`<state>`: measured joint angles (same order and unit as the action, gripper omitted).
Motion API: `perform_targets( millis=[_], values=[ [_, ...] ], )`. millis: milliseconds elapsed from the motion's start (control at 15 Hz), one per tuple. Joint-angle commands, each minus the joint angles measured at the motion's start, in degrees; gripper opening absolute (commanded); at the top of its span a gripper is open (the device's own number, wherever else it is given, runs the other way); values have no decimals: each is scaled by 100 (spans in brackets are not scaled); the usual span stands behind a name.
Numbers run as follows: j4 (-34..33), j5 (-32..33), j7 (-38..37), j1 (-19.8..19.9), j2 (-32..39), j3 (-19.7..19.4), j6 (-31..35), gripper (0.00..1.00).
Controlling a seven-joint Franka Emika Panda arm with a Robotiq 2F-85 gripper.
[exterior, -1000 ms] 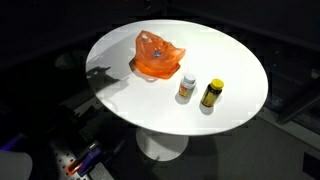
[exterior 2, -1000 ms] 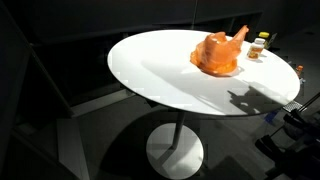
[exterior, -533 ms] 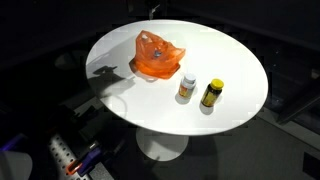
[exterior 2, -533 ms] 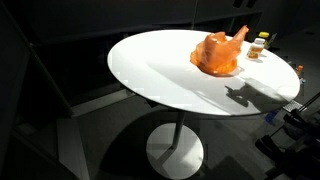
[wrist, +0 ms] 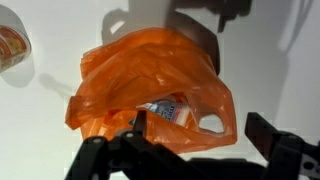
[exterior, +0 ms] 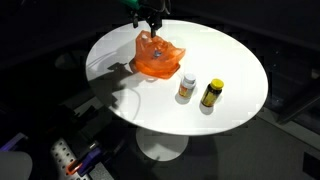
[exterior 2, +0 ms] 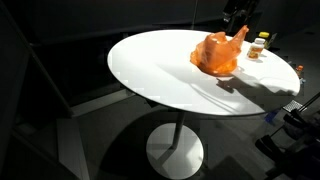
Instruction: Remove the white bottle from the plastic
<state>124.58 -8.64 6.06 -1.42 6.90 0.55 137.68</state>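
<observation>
An orange plastic bag [exterior: 158,57] lies crumpled on the round white table [exterior: 232,55]; it shows in both exterior views [exterior 2: 215,53]. In the wrist view the bag [wrist: 130,75] gapes open and a white bottle [wrist: 168,110] with a printed label lies inside it. My gripper [exterior: 148,24] hangs just above the bag's far side and also shows in an exterior view [exterior 2: 238,16]. In the wrist view its two dark fingers [wrist: 200,130] are spread wide apart over the bag's opening and hold nothing.
Two small bottles stand beside the bag: one with a white cap and orange label [exterior: 187,87] and a yellow and black one [exterior: 211,93]. They also show behind the bag [exterior 2: 258,46]. One appears at the wrist view's top left [wrist: 12,45]. Dark surroundings ring the table.
My gripper has come into both exterior views from above and now hangs over the bag. Its shadow has slid across the table toward the bag. The bag and bottles have not moved.
</observation>
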Motion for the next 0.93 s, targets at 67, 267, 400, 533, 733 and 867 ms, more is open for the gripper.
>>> perform_targets(
  millis=[67, 267, 400, 533, 733, 867],
  values=[
    [-111, -206, 55, 83, 275, 66, 201, 100],
    [-100, -326, 80, 106, 403, 85, 384, 100],
    [-100, -407, 79, 121, 480, 101, 417, 100],
    [-89, -471, 10, 120, 538, 109, 408, 100],
    [-95, -428, -169, 105, 625, 78, 497, 100],
    [-139, -388, -215, 112, 701, 66, 628, 100]
  ],
)
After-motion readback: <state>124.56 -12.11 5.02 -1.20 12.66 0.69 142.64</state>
